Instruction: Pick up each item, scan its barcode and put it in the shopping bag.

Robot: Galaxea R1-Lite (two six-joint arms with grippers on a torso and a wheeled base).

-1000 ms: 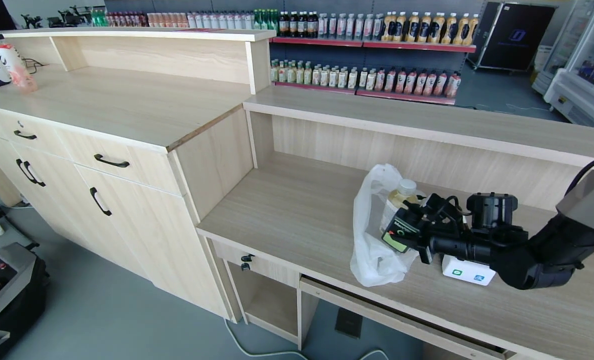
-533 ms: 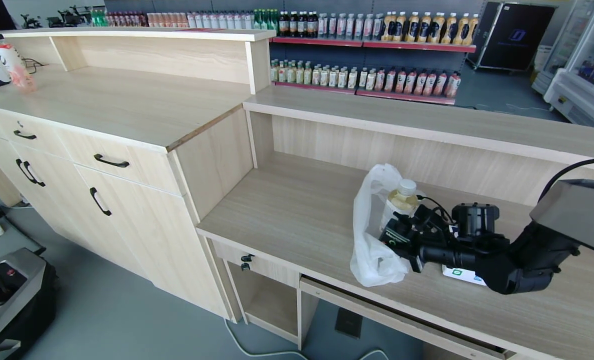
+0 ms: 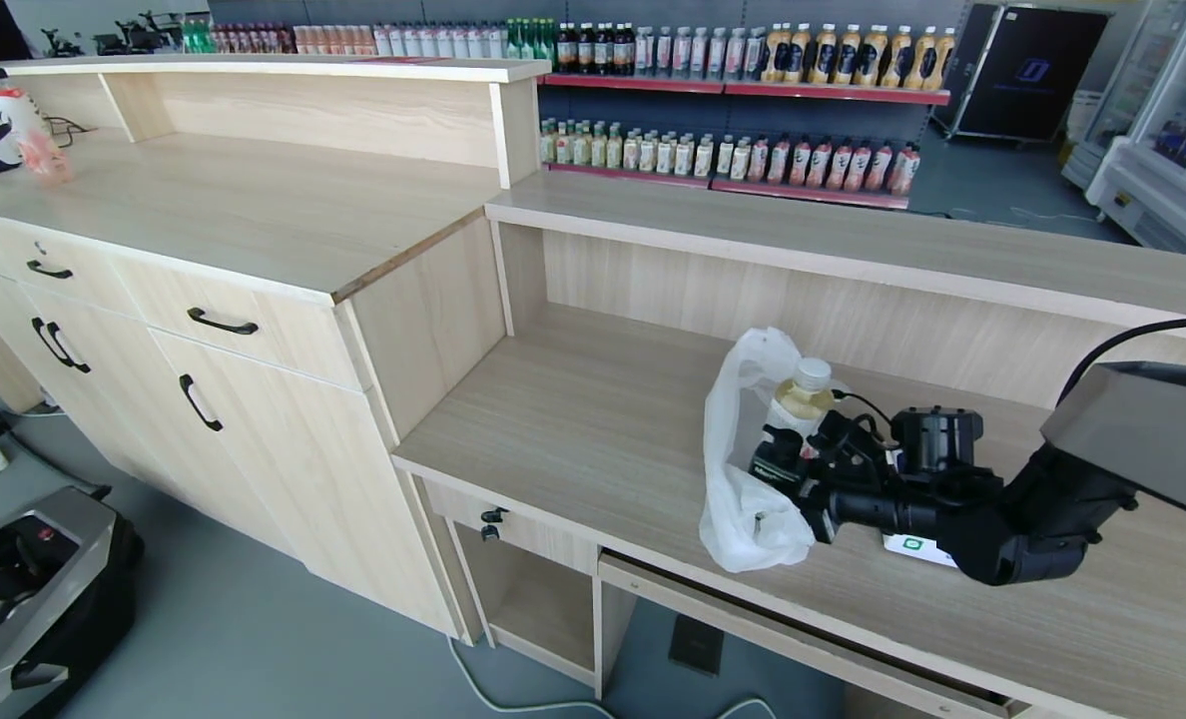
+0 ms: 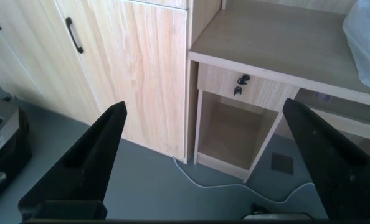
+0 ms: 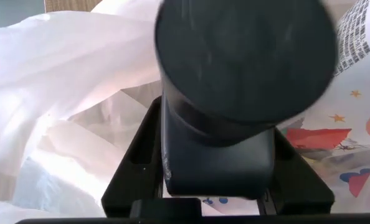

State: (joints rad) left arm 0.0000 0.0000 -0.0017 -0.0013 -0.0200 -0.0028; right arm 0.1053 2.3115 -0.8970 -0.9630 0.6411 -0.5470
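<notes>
Head: looking forward and down over the counter point(image 3: 573, 419), shopping bag point(image 3: 738, 509) at lower right. Left wrist: low, facing the counter's front, catching the bag's edge. Right wrist: hard against a dark-capped item point(image 5: 244, 81), facing into that bag.

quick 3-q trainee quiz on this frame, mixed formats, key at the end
1. True or false: the right tool holds a dark-capped item by the opening of the white bag.
2. Which of these stands inside the bag? A) a white-capped bottle B) a red can C) a tissue box
3. Fill in: the fingers of the left tool, which hangs over the floor in front of the cabinet, are ___ (open or shut).

Key: 1 true. 2 A. 3 open.
</notes>
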